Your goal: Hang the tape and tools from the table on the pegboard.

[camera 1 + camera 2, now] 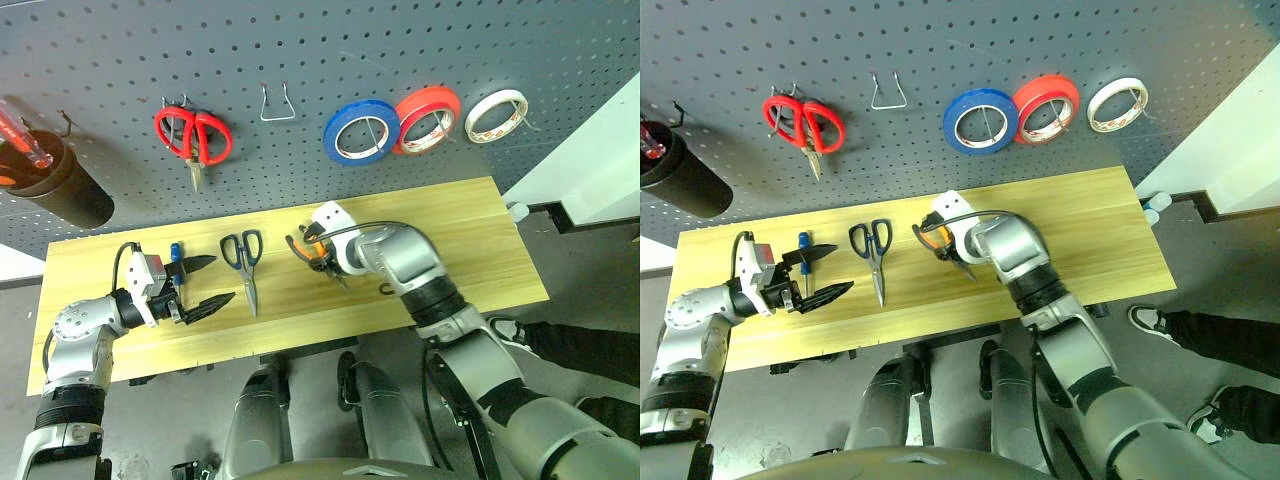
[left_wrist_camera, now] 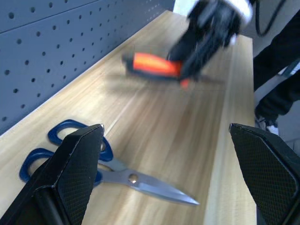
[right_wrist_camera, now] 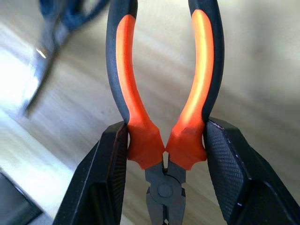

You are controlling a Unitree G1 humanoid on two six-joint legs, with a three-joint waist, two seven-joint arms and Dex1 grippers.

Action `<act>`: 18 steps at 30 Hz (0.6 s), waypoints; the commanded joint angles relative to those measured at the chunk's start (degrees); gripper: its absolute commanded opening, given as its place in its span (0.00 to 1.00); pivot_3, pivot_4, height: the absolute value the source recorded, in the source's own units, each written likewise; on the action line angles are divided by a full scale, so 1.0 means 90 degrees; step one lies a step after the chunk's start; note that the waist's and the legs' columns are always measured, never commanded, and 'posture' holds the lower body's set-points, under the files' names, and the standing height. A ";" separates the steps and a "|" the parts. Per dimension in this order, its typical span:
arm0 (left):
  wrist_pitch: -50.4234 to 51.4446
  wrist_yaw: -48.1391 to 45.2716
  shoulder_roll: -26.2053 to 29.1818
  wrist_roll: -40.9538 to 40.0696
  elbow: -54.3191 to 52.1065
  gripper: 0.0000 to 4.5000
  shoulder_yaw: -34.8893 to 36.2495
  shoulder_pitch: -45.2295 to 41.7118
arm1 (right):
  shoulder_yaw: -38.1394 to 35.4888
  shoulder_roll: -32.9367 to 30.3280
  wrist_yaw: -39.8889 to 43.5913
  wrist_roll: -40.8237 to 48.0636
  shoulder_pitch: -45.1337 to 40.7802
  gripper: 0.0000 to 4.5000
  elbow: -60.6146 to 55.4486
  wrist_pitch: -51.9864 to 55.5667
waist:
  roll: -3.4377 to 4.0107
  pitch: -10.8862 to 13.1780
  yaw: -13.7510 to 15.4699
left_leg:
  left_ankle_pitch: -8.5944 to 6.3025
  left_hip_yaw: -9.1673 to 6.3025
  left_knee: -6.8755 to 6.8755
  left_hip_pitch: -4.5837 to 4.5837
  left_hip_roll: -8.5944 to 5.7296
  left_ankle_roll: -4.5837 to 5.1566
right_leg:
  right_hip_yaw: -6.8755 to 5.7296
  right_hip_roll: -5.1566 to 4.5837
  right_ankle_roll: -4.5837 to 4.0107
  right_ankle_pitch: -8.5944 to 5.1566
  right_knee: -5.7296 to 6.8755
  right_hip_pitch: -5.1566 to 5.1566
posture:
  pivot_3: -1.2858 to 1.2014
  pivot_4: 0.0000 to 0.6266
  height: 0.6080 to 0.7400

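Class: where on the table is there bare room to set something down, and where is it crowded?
Free: the table's end right of the right pincer and its pliers. Crowded: the left half, with scissors, screwdriver and left pincer.

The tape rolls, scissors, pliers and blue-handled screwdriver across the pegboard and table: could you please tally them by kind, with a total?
Tape rolls: 3, all on the pegboard: blue, red, white.
Scissors: 2: red-handled on the pegboard, dark-handled on the table.
Pliers: 1, held in the right gripper.
Blue-handled screwdriver: 1, on the table.
Total: 7
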 commanded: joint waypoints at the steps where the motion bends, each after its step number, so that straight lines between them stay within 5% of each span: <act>1: 0.0016 0.0017 0.0094 -0.0213 -0.0226 1.00 0.0224 0.0121 | -0.0067 -0.0355 0.0253 0.0353 0.0175 0.46 -0.1344 -0.0061 | -0.0006 -0.0087 0.0003 | 0.0002 -0.0003 -0.0003 0.0001 0.0001 -0.0003 | -0.0005 0.0003 0.0000 0.0000 0.0000 0.0000 | 0.57 0.25 1.00; 12: -0.0185 -0.0016 -0.0005 -0.0312 0.0158 1.00 0.0307 -0.0386 | -0.1464 -0.0899 0.0497 0.1834 -0.0099 0.46 -0.3302 0.0412 | -0.0039 -0.0706 -0.0003 | 0.0003 -0.0013 0.0025 0.0009 0.0001 -0.0004 | -0.0026 0.0012 -0.0011 0.0014 -0.0004 0.0030 | 0.55 0.10 1.00; 18: -0.0348 0.0174 -0.0245 -0.0476 0.0181 1.00 0.0431 -0.0689 | -0.2213 -0.0149 -0.0530 0.1825 -0.0506 0.46 -0.2901 -0.0858 | -0.0036 -0.0885 -0.0045 | 0.0001 -0.0025 0.0096 0.0018 0.0037 -0.0001 | -0.0032 0.0051 -0.0025 0.0074 -0.0022 0.0079 | 0.54 0.06 1.00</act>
